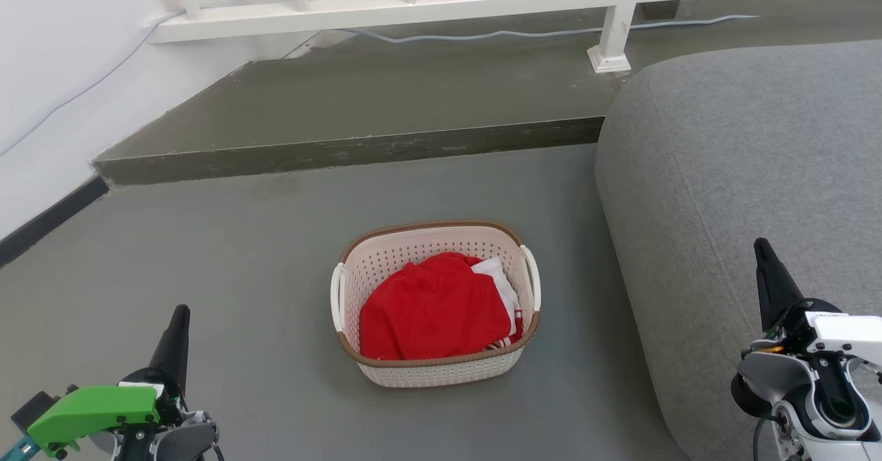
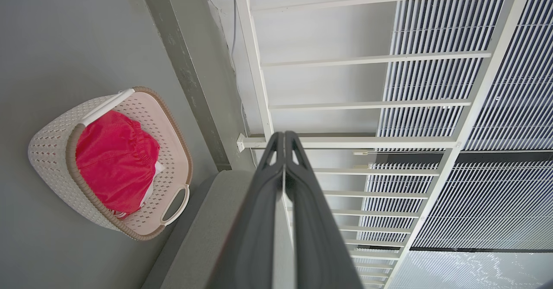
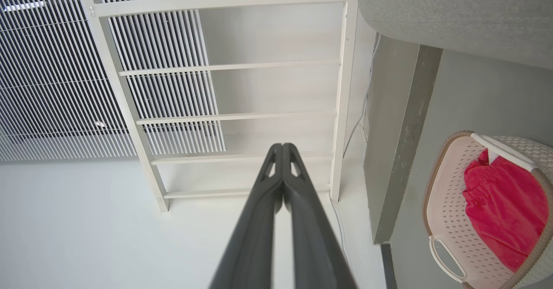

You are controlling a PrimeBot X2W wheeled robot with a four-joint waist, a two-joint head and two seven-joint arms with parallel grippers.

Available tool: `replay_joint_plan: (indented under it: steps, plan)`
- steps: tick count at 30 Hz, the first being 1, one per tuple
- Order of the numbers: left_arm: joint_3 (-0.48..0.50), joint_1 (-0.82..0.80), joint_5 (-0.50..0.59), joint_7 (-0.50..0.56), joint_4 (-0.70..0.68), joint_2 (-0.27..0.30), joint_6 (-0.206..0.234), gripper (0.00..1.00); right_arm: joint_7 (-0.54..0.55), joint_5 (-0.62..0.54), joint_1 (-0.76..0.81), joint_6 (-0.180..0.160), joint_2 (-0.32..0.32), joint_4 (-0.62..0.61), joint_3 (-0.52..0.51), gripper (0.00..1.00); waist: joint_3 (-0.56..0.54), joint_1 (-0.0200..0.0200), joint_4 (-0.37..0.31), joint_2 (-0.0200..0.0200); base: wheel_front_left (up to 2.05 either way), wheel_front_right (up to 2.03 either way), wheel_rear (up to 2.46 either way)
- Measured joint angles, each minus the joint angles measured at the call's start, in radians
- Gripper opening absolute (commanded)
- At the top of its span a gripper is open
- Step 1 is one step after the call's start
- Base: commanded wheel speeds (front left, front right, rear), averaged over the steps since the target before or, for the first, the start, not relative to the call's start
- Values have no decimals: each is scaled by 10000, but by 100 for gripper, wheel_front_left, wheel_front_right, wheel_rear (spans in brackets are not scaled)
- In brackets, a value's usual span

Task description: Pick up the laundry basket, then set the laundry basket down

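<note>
The laundry basket stands on the grey floor in the middle of the head view, cream-white and perforated with a brown rim and white side handles. Red cloth with a bit of white fabric lies inside it. The basket also appears at the left of the left wrist view and the basket at the lower right of the right wrist view. My left gripper is at the lower left, well left of the basket, shut and holding nothing. My right gripper is at the lower right over the sofa, shut and holding nothing.
A grey sofa fills the right side, close to the basket's right handle. A raised dark step runs across behind the basket, with a white railing and a cable on it. A white wall is at the left.
</note>
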Motion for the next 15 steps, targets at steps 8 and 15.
replay_joint_plan:
  steps: [8,15]
  plan:
    - [6,-4,0,0,6,0,0,0,2,-2,-4,0,4,17,-10,0,-1,0,0,0,0,0,0]
    - [10,-38,0,0,12,0,0,0,2,-2,-5,2,6,36,-19,0,-1,0,0,0,0,0,0]
